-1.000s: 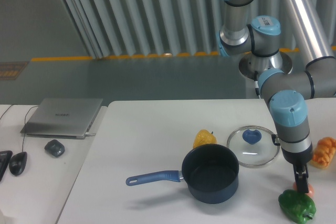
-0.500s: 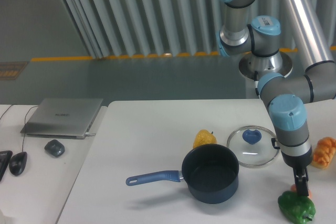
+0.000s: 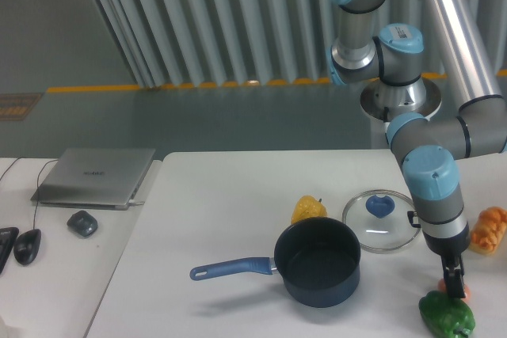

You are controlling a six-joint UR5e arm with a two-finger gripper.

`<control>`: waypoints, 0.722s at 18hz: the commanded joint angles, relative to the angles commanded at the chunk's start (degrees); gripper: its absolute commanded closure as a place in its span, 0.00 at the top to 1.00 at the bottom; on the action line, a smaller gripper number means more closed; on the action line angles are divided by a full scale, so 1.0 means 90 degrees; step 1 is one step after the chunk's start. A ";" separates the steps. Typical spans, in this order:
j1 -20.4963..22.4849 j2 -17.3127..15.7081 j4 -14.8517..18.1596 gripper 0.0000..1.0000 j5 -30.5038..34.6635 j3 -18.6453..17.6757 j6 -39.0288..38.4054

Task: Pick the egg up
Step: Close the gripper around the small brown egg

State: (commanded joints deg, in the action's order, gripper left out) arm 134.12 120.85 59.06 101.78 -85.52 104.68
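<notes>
The pincer [image 3: 454, 284] points straight down at the near right part of the white table [image 3: 230, 219]. Its dark fingers stand right in front of the egg [image 3: 452, 286], of which only small pinkish slivers show on either side of them. Whether the fingers are spread or pinching the egg cannot be told from this view.

Directly below the pincer, toward the camera, lies the green pepper [image 3: 447, 315], touching or nearly touching the egg and crowding the near side of the fingers. To the right of the pincer and slightly farther back, the ridged orange bread [image 3: 489, 229] lies at the table edge. Behind and to the left, the glass lid [image 3: 380, 220] with a blue knob lies flat. Farther left stands the dark blue pot [image 3: 318, 261], its blue handle pointing away from the pincer. The yellow pepper [image 3: 308, 210] sits just behind the pot.

Well to the left, on a separate surface, are a closed laptop [image 3: 95, 176] and a mouse [image 3: 82, 223].
</notes>
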 joint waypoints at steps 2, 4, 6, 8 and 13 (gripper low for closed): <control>-0.0010 0.0019 0.0000 1.00 0.0000 0.0000 -0.0010; -0.0010 0.0029 0.0000 1.00 0.0000 0.0010 0.0010; -0.0010 0.0039 0.0000 0.97 0.0019 0.0010 0.0010; -0.0010 0.0058 -0.0019 0.97 0.0088 0.0010 0.0039; -0.0010 0.0146 -0.0039 0.97 0.0127 0.0019 0.0068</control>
State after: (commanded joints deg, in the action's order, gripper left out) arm 134.03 122.17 58.71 102.92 -85.34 105.29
